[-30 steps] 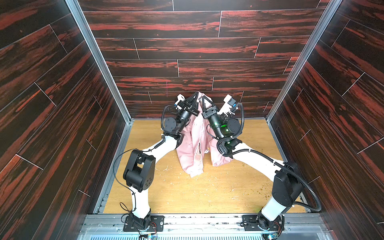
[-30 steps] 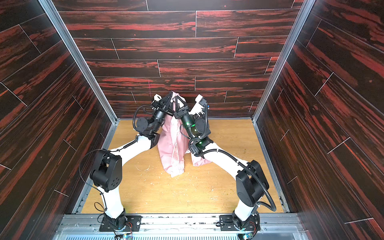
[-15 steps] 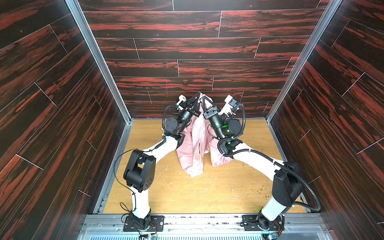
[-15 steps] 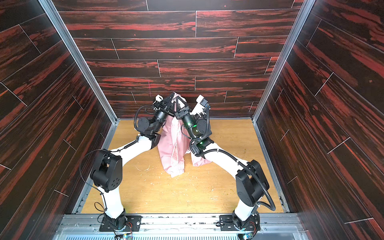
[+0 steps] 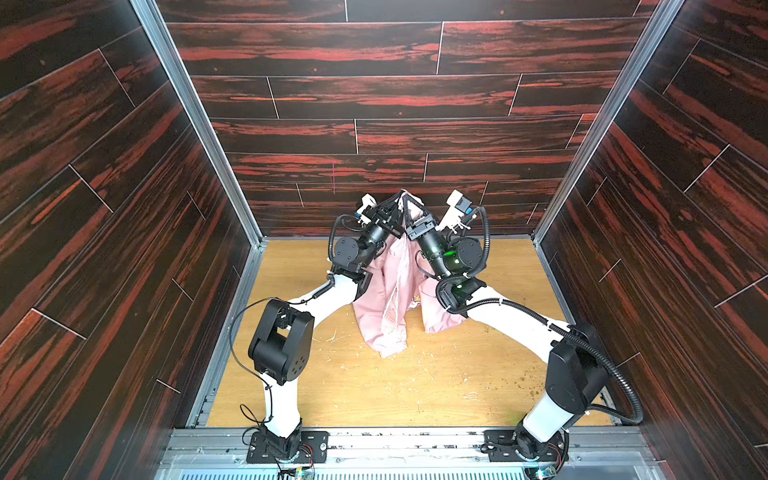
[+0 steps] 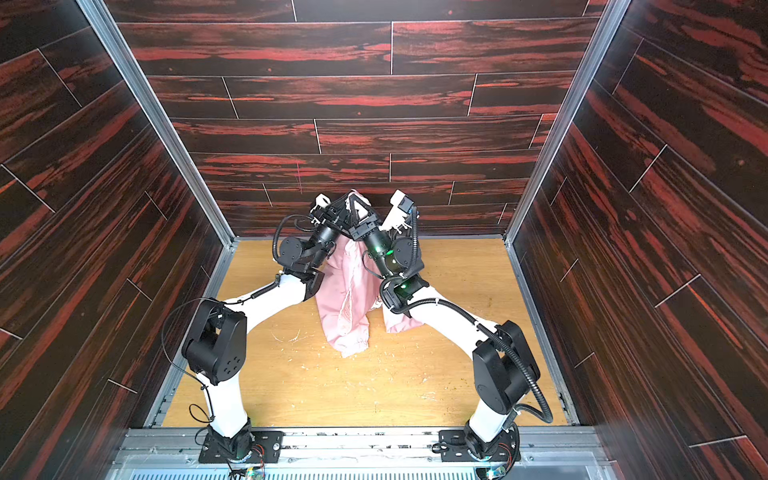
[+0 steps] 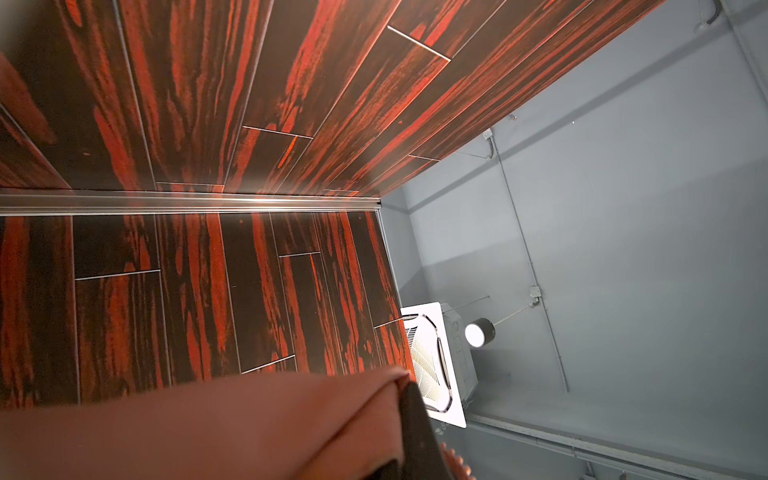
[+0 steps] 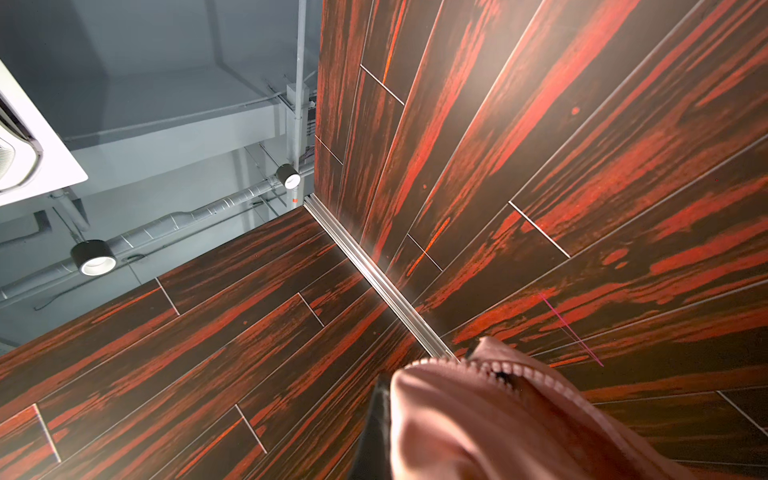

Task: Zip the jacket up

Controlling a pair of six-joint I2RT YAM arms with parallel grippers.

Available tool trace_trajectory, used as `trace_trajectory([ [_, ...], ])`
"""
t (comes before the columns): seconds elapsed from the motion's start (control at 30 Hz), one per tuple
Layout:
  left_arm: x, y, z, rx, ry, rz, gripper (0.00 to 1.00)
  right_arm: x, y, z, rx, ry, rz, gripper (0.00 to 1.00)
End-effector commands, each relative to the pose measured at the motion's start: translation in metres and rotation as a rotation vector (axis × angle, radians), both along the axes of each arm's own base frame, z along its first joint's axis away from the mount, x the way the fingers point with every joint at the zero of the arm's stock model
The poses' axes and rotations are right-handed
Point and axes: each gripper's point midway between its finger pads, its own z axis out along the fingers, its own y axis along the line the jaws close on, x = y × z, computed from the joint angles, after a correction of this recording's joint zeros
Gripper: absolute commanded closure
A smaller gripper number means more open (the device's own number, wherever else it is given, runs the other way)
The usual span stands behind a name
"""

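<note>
One jacket (image 5: 388,299) (left hand (image 5: 396,202), right hand (image 5: 410,204))

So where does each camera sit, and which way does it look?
Top views: high at the front, looking down on both arms; left gripper and right gripper hold the jacket up.
Left wrist: on that arm, facing up past the jacket; one dark finger shows.
Right wrist: likewise upward; finger, zipper teeth.
Shared: both wrist views catch the ceiling unit.
</note>
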Motion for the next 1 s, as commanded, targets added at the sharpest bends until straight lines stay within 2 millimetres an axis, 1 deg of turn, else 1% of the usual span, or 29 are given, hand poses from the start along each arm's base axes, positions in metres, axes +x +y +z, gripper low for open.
trace_trajectory([
  [0.0,-0.019,0.002,0.03,-0.046,-0.098,-0.012,1.0,-0.015,-0.005,0.003,-0.039,0.003,-0.013,1.0],
  [0.1,-0.021,0.004,0.032,-0.04,-0.099,-0.007,1.0,-0.013,-0.012,-0.008,-0.07,0.037,-0.052,1.0],
  [0.17,-0.022,0.004,0.034,-0.038,-0.102,-0.006,1.0,-0.012,-0.013,-0.011,-0.079,0.047,-0.06,1.0],
  [0.3,-0.021,0.004,0.035,-0.039,-0.102,-0.003,1.0,-0.014,-0.008,-0.012,-0.069,0.053,-0.025,1.0],
  [0.4,-0.022,0.005,0.039,-0.044,-0.109,-0.002,1.0,-0.013,-0.006,-0.017,-0.057,0.07,-0.006,1.0],
  [0.67,-0.026,0.01,0.047,-0.05,-0.115,0.008,1.0,-0.013,-0.011,-0.034,-0.072,0.102,-0.022,1.0],
  [0.87,-0.023,0.011,0.049,-0.056,-0.115,0.003,1.0,-0.015,-0.011,-0.032,-0.047,0.096,-0.01,1.0],
  [0.97,-0.022,0.01,0.049,-0.056,-0.113,0.0,1.0,-0.016,-0.008,-0.03,-0.029,0.092,0.006,1.0],
])
